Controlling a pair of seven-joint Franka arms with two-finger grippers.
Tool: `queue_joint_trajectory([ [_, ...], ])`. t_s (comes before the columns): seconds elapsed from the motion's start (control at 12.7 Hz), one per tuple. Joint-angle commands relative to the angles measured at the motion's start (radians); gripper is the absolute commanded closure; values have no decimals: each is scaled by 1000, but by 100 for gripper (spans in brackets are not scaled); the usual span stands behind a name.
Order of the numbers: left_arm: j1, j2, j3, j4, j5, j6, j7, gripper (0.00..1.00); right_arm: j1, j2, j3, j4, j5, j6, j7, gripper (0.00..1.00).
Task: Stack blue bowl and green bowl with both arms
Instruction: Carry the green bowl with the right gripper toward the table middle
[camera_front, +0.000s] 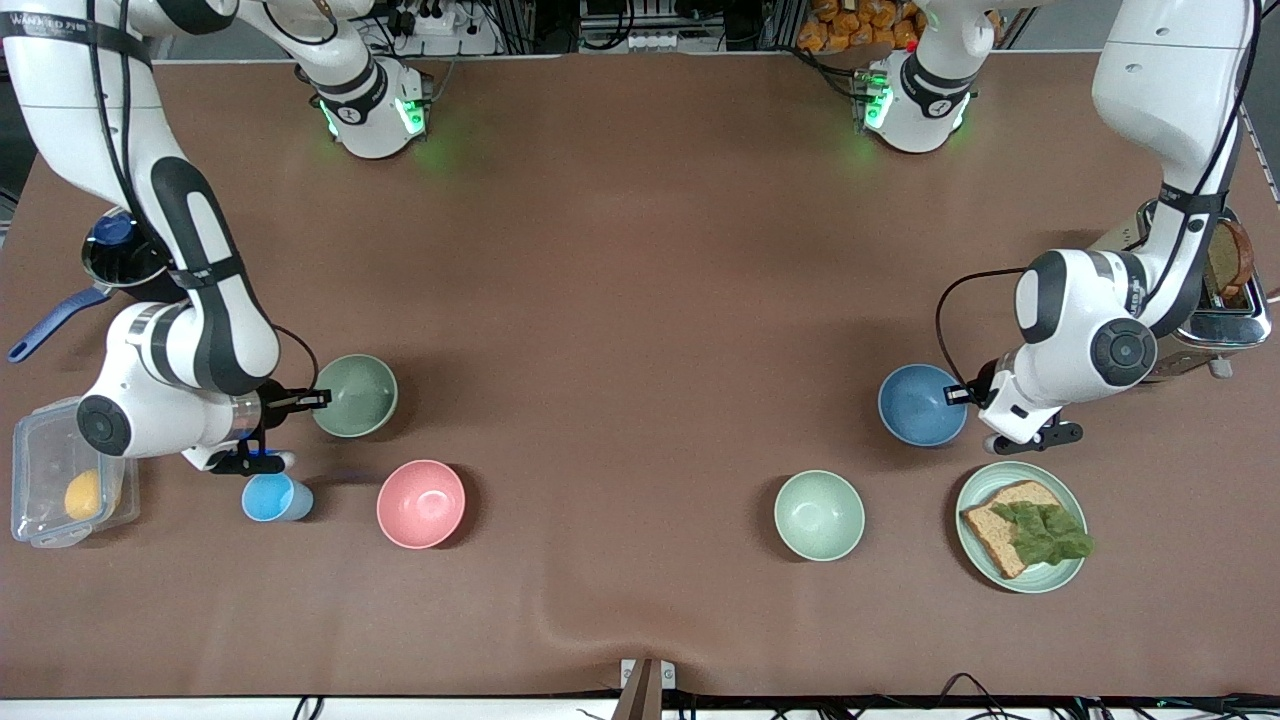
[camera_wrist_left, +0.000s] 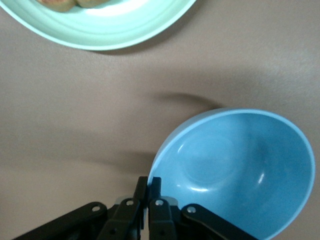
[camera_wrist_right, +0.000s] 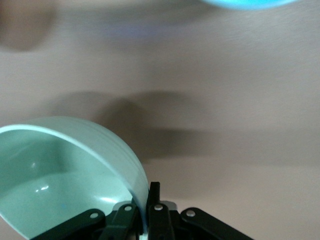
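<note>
The blue bowl (camera_front: 921, 404), at the left arm's end of the worktop (camera_front: 620, 300), and the green bowl (camera_front: 356, 395), at the right arm's end, are being pinched by their rims in clenched jaws, so slippage or tilting during lifting is being risked.

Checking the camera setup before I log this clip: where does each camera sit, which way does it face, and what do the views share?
Front view: high across the table, facing both arm bases; shows both arms, the right gripper shut on the round sage-green matte bowl.
Left wrist view: on the left arm's wrist, looking down; left gripper shut on the round medium-blue matte bowl rim.
Right wrist view: on the right wrist, looking down its gripper at the green bowl's rim.
Shared: front and left wrist views both show the blue bowl.
</note>
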Motion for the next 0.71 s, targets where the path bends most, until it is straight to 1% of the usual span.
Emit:
queue_joint_trajectory([
  [0.0, -2, -31, -2, 6, 17, -3, -8, 100, 48, -29, 4, 6, 49, -37, 106, 100],
  [0.32, -7, -48, -17, 18, 17, -5, -14, 100, 172, -26, 2, 53, 126, -37, 327, 100],
  [0.63, -7, -52, -37, 75, 17, -85, -20, 100, 318, -9, 2, 139, 133, -14, 632, 100],
])
